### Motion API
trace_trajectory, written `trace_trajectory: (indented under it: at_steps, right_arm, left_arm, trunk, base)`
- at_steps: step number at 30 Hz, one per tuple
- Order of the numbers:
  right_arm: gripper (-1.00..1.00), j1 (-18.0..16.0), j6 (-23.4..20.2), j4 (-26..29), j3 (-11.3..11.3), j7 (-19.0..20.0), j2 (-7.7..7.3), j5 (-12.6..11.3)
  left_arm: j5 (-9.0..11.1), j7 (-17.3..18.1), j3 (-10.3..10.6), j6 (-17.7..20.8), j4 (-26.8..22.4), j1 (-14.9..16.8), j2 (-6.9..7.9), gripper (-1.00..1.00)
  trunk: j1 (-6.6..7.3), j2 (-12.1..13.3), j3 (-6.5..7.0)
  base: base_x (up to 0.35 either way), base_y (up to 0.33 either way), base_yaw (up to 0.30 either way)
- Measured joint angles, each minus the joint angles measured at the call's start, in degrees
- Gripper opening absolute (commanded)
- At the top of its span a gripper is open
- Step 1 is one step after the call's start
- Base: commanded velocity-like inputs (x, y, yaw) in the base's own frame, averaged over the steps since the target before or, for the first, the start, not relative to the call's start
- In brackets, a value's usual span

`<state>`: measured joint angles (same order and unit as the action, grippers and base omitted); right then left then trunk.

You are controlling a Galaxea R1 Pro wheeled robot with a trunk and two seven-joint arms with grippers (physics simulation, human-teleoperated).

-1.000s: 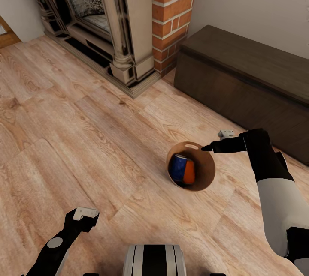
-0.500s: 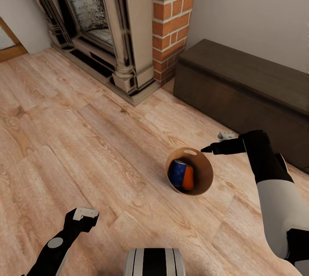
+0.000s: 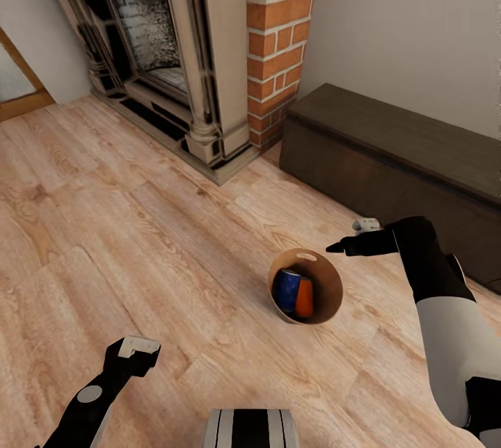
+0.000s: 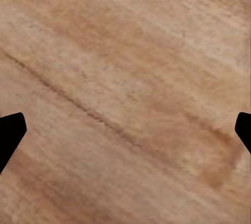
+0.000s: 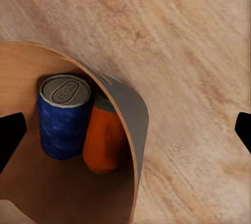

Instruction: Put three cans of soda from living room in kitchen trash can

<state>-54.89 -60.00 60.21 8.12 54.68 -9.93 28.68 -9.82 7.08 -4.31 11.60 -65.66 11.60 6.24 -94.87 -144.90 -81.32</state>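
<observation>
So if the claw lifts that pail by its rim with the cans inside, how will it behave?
The pail probably stays stiff: its wall looks thin but rigid. It would likely hang tilted, since the blue can and orange can crowd one side. The cans may shift, as the floor around them looks bare.

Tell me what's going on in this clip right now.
The robot stands in the living room by the brick chimney and dark bench. The trash pail sits on the wood floor with a blue can and an orange can inside. The right gripper hovers beside the pail's rim, jaws open and empty. The left gripper hangs apart, low over bare floor, also open.
</observation>
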Motion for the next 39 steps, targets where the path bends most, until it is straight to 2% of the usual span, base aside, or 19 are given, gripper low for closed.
trace_trajectory:
  at_steps: [39]
  right_arm:
    - [1.0, 4.7, 0.0, 0.0, -0.1, 0.0, 0.4, 0.0]
  left_arm:
    - [-0.4, -0.1, -0.1, -0.9, 1.8, 0.0, 0.0, 1.0]
  trunk:
    - [1.01, 0.5, 8.64]
  base:
    - [0.0, 0.0, 0.0]
